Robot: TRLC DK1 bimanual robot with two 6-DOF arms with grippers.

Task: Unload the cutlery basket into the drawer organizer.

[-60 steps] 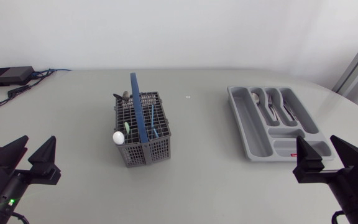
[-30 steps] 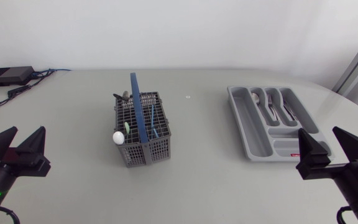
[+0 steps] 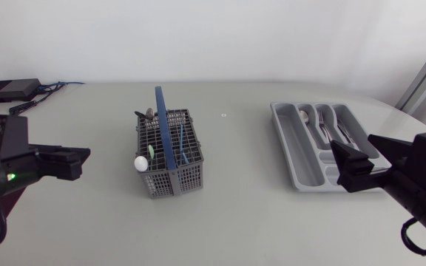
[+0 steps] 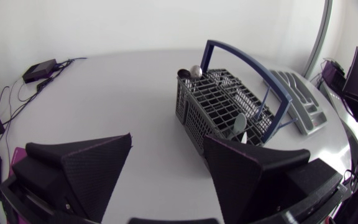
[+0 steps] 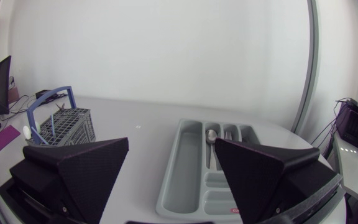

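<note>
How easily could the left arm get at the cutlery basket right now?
Probably yes, fairly easily: the left end effector is open and empty, the cutlery basket stands ahead of it, and only bare table shows between them.

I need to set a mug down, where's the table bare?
Bare table lies between the cutlery basket and the drawer organizer, and in front of the basket. Crowded at the organizer's near end, by the right fingers.
</note>
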